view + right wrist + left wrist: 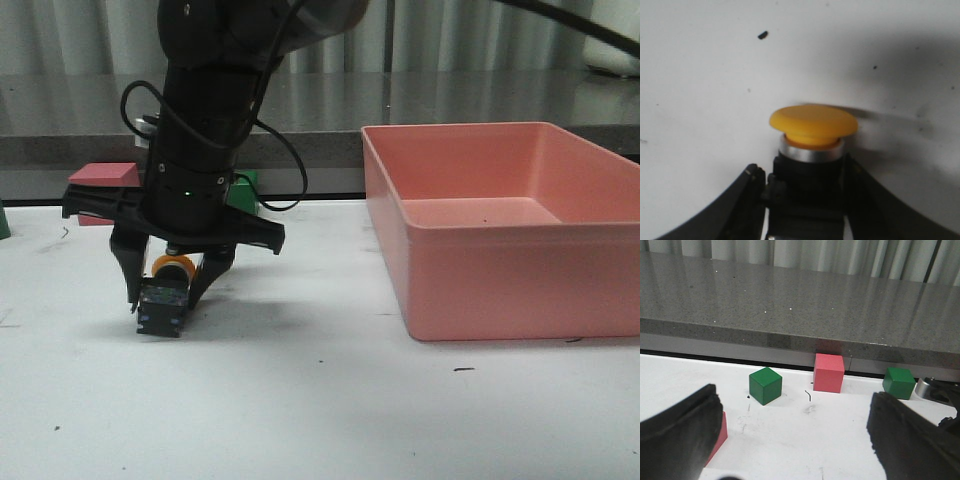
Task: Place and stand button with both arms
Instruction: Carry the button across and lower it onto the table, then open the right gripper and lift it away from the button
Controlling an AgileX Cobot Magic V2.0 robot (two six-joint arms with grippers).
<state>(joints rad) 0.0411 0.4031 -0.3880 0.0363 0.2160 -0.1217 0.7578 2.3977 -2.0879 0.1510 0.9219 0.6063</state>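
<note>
We have the button (165,293) clamped between the jaws of our right gripper (168,290), its black base at or just above the white desk (320,400); the front view does not settle whether it touches. The button lies on its side, yellow cap to the back, so the main risk is that on release it stays lying instead of standing. The grip sits on the black base below the collar, as the right wrist view shows. Our left gripper (800,440) hangs with jaws wide apart and nothing between them, facing the green cube (765,385) and pink cube (829,373), too far off to steady anything. The pink bin (500,225) stands well apart.
</note>
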